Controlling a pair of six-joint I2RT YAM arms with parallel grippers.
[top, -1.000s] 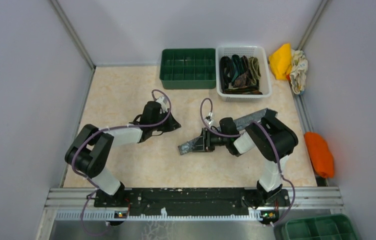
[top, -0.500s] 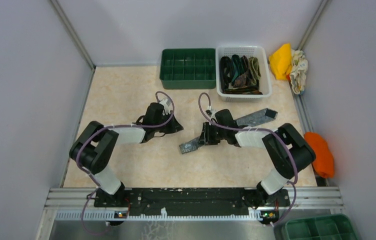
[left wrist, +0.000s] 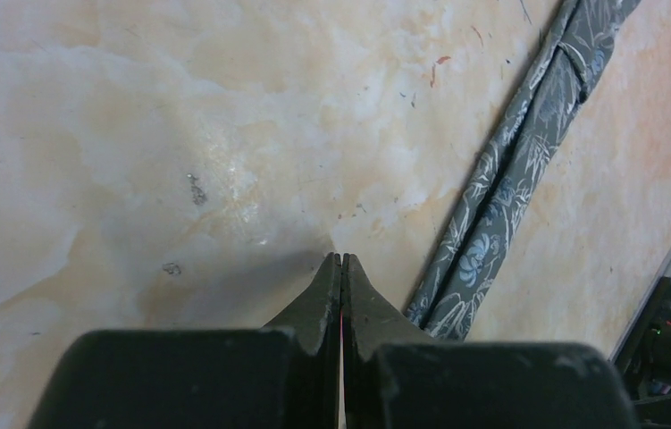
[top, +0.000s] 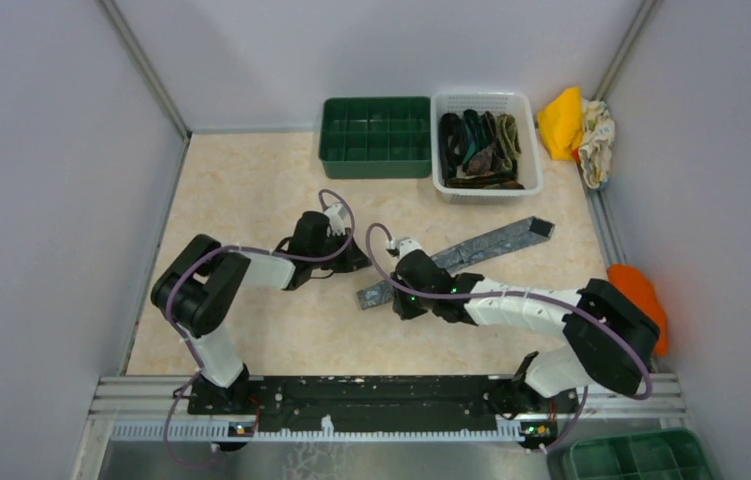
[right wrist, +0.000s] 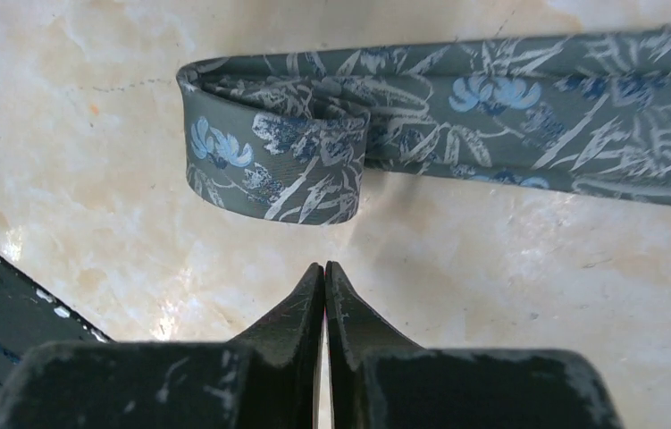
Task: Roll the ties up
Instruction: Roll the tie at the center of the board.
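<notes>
A grey tie point(top: 481, 245) with a pale flower pattern lies flat and diagonal on the table, its narrow end folded over itself point(right wrist: 269, 152). My right gripper point(top: 398, 303) is shut and empty, with its tips point(right wrist: 324, 266) just short of that folded end and not touching it. My left gripper point(top: 359, 264) is shut and empty on bare table point(left wrist: 340, 256), with the tie point(left wrist: 528, 152) lying just to its right. Several dark ties point(top: 479, 148) lie heaped in a white basket point(top: 486, 98) at the back.
A green compartment tray point(top: 376, 135) stands left of the basket. A yellow cloth point(top: 561, 120) and a pale cloth point(top: 599, 135) lie at the back right corner. An orange cloth point(top: 636, 305) lies at the right edge. Another green tray point(top: 641, 455) sits below the rail.
My right arm has turned and its gripper has come off the tie to its near side. The tie now lies mostly uncovered. My left gripper has shifted slightly right.
</notes>
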